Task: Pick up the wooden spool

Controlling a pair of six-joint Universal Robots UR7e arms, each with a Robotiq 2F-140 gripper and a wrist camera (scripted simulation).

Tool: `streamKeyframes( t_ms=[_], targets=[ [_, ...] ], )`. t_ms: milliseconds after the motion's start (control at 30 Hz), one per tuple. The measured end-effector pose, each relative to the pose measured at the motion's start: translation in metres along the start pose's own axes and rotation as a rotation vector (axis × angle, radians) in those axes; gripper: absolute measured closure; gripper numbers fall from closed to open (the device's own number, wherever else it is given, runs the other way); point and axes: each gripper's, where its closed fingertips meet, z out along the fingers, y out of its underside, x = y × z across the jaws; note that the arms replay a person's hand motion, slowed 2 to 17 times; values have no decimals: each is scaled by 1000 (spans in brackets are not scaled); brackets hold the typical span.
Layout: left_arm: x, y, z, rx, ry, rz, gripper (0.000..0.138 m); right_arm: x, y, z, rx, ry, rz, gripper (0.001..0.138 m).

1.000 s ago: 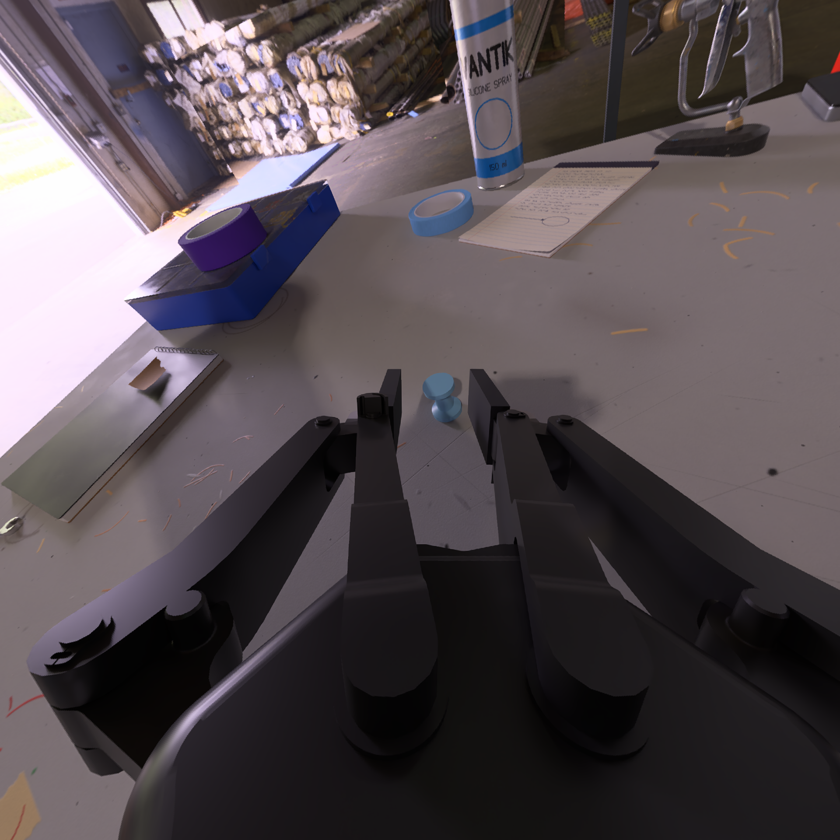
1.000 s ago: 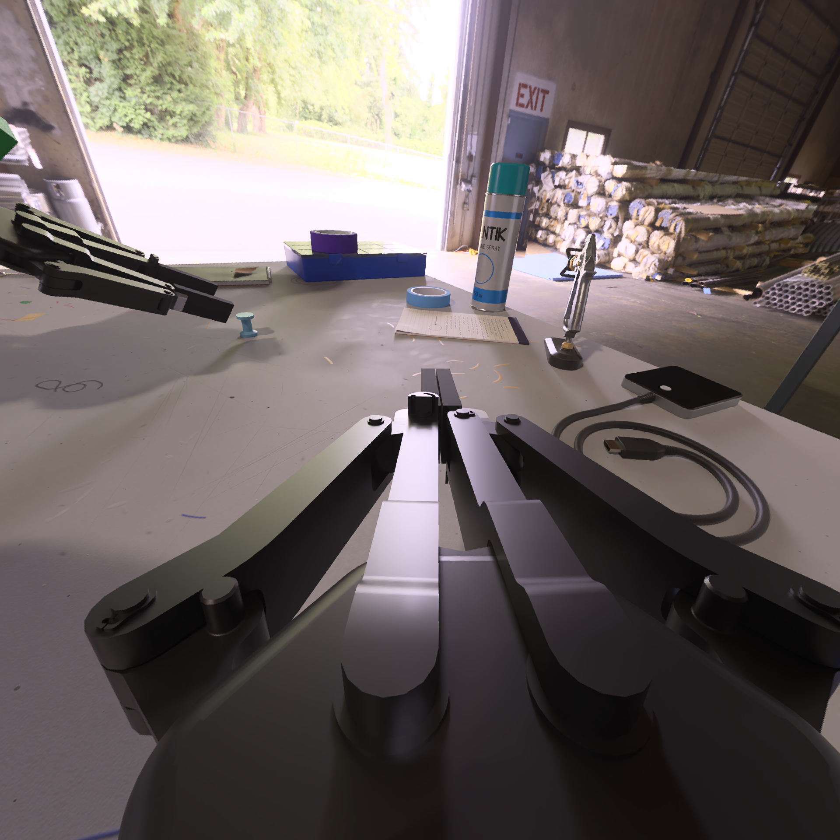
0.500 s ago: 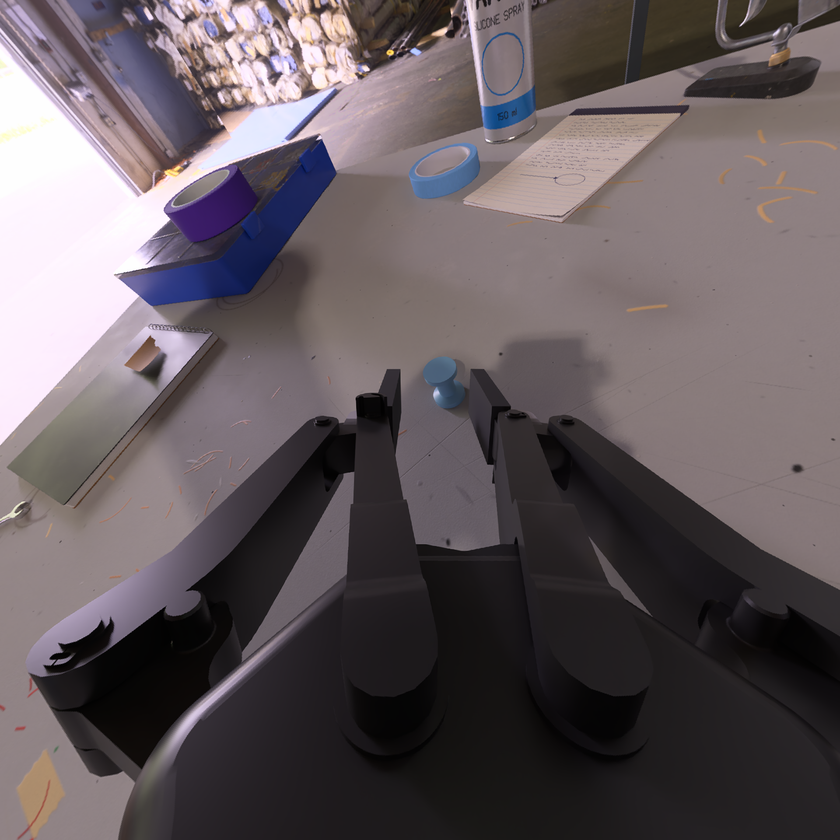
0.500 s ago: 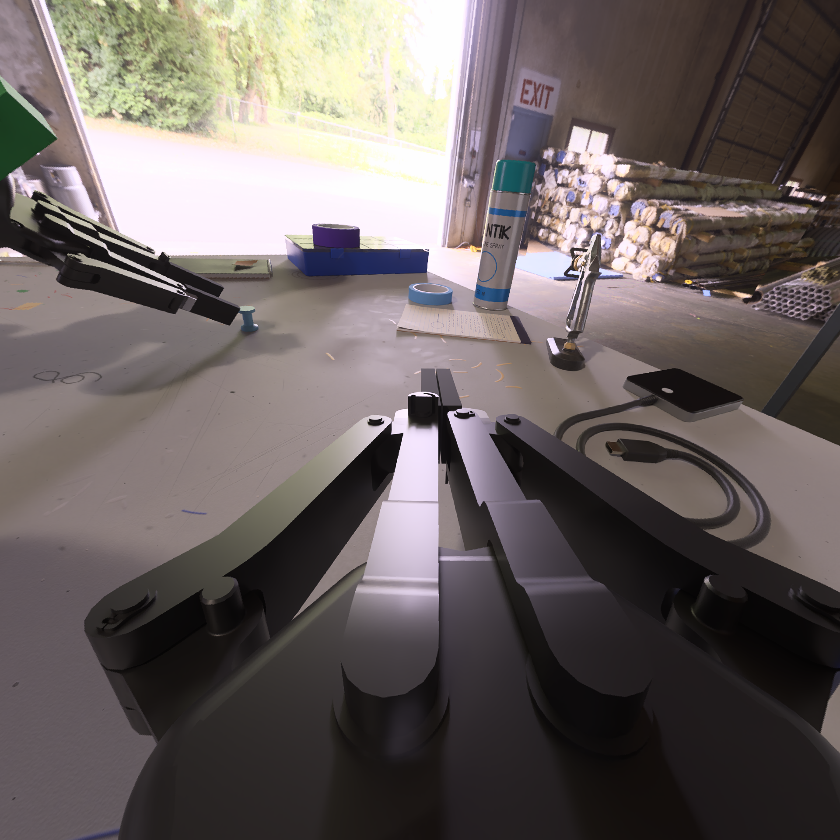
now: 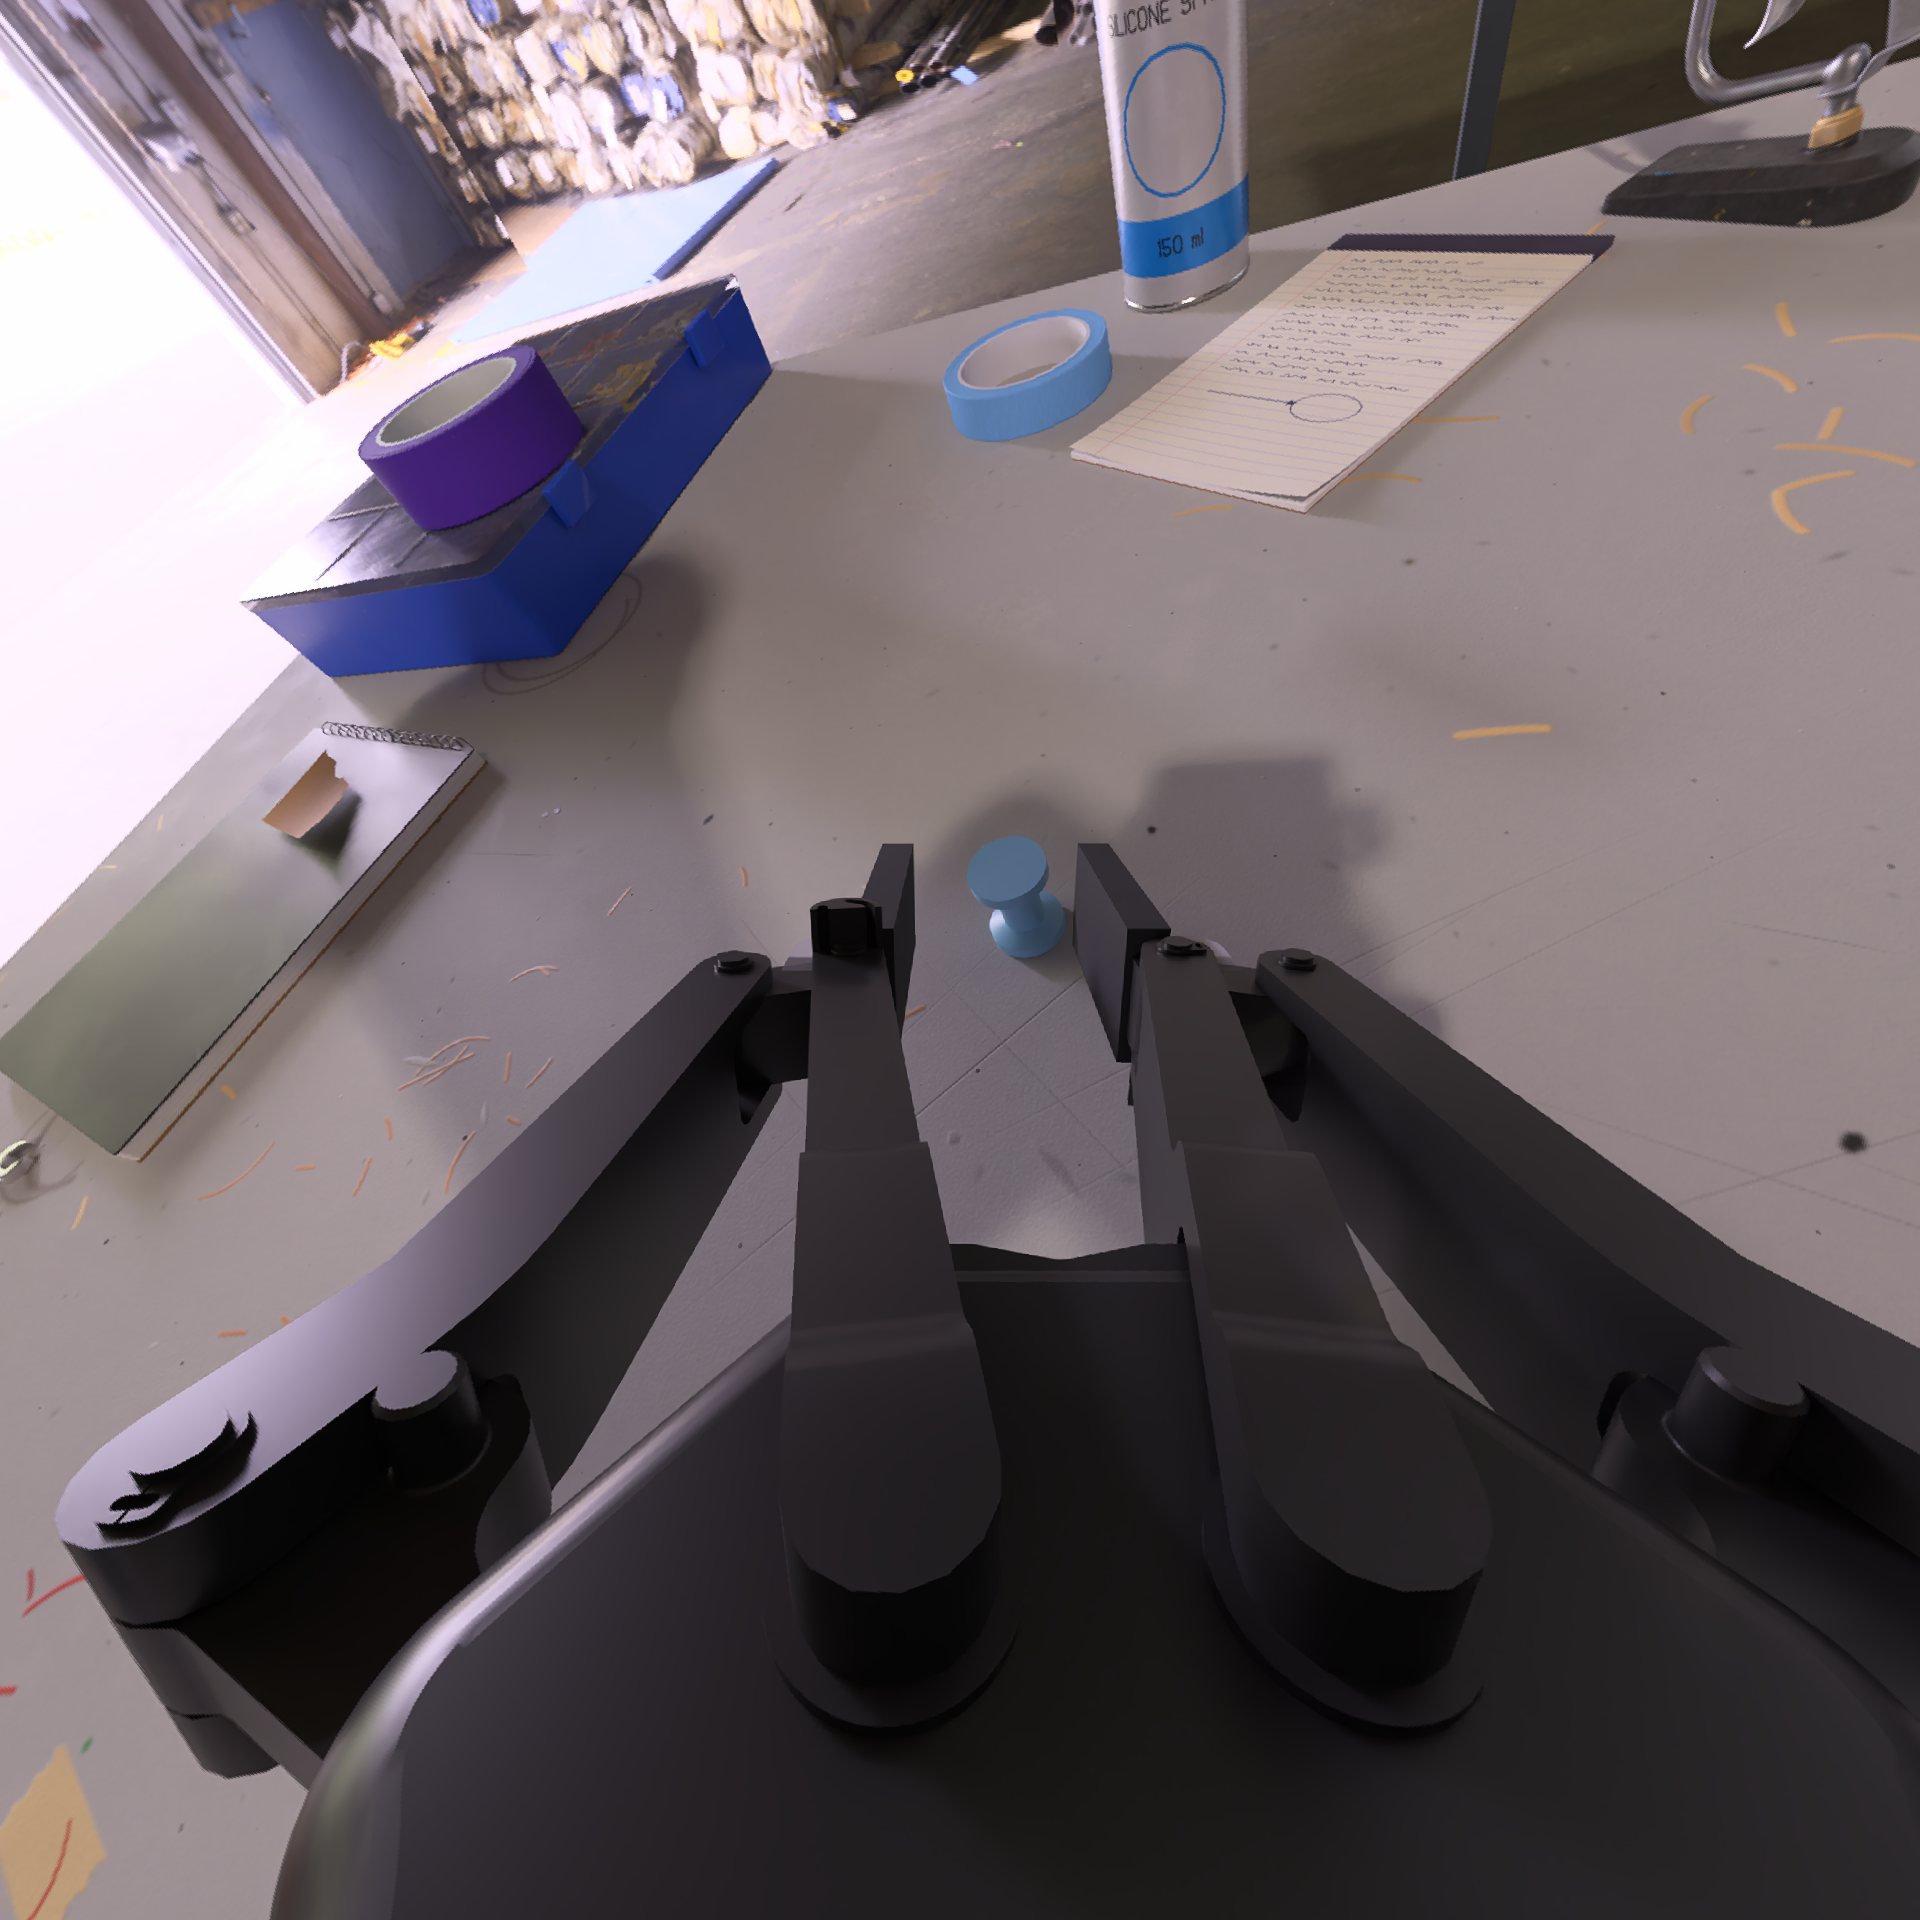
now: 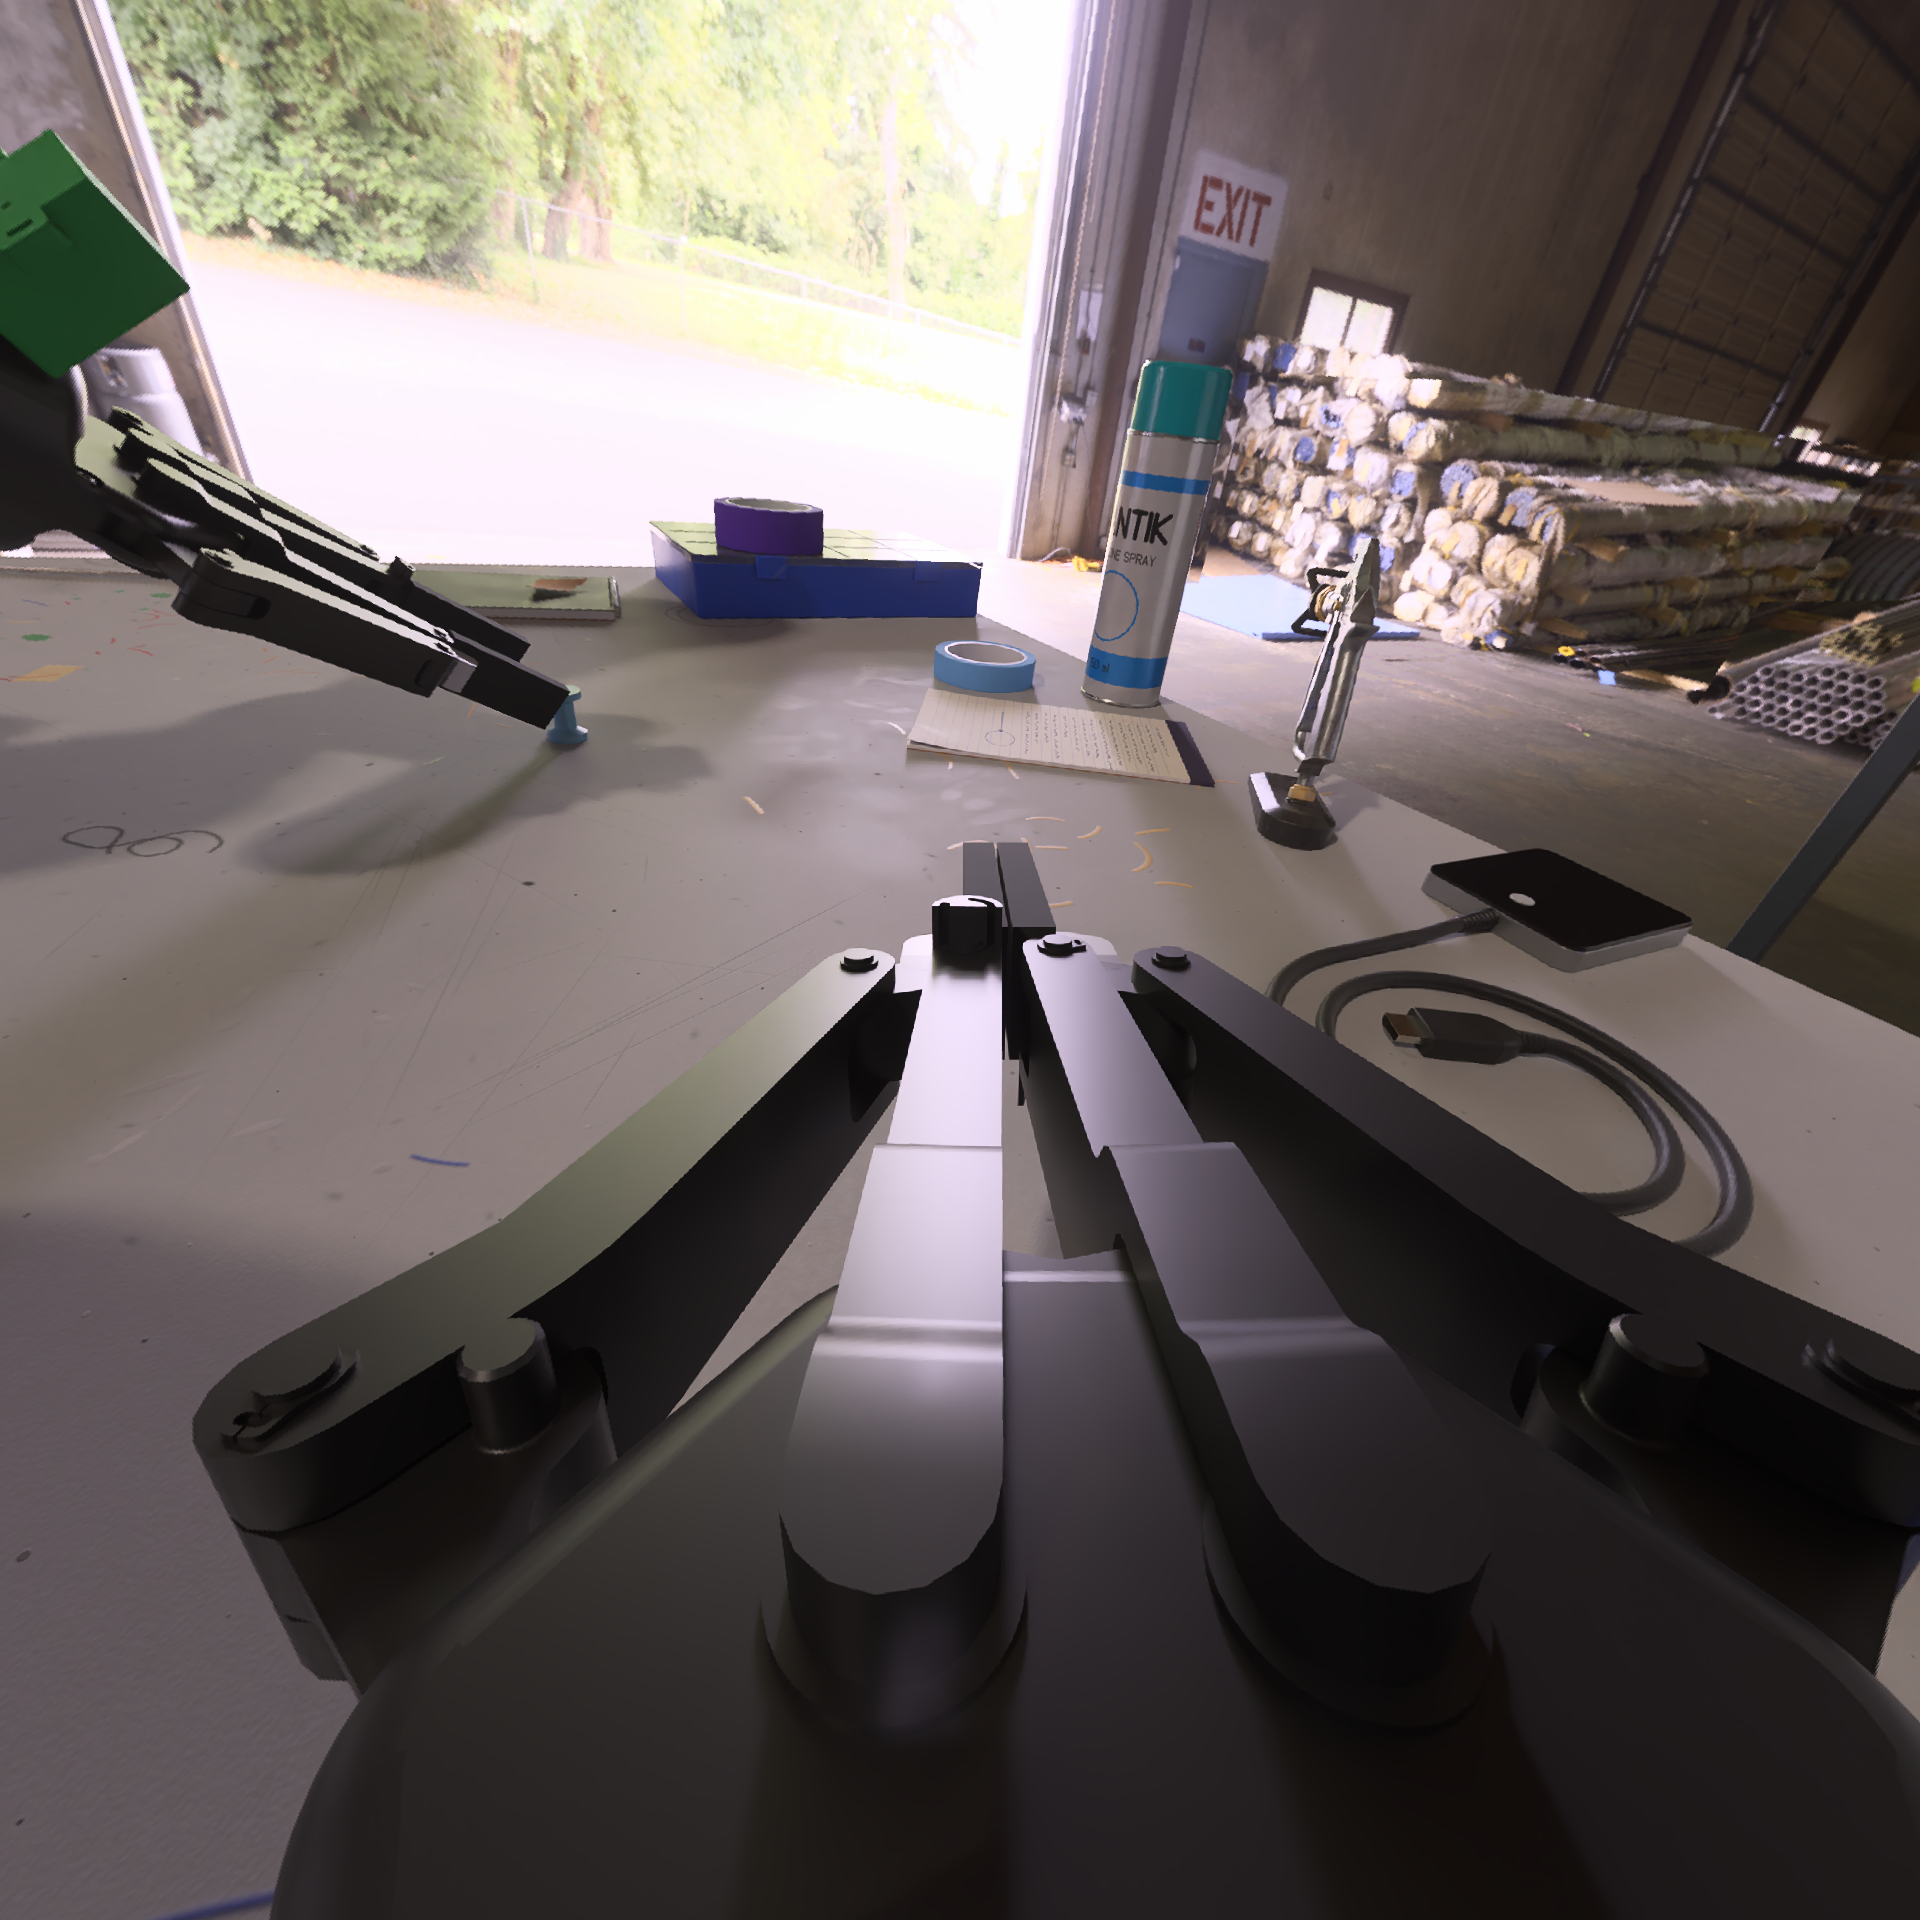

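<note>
The spool is small and light blue, with a round top and a flared foot. It stands upright on the grey table, between the tips of my left gripper. The left gripper is open, with a gap on each side of the spool. In the right wrist view the spool shows at the left, partly hidden behind the left gripper's fingertips. My right gripper is shut and empty, low over the table's middle, far from the spool.
A blue case with a purple tape roll lies far left. A blue tape roll, spray can, notepad, green notebook, tool on a stand, black pad and cable surround.
My left gripper has moved forward and down, so the spool now stands between its fingertips. The right gripper has not moved.
</note>
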Motion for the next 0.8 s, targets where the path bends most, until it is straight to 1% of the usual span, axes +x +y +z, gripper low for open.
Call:
streamKeyframes(
  t_ms=[433, 800],
  targets=[
    [0, -2, 8, -25, 2, -43, 97, 0, -1, -1, 7, 4, -8, 138],
    [2, -3, 14, -56, 6, -55, 97, 0, -2, -2, 19, 5, -6, 138]
  ],
)
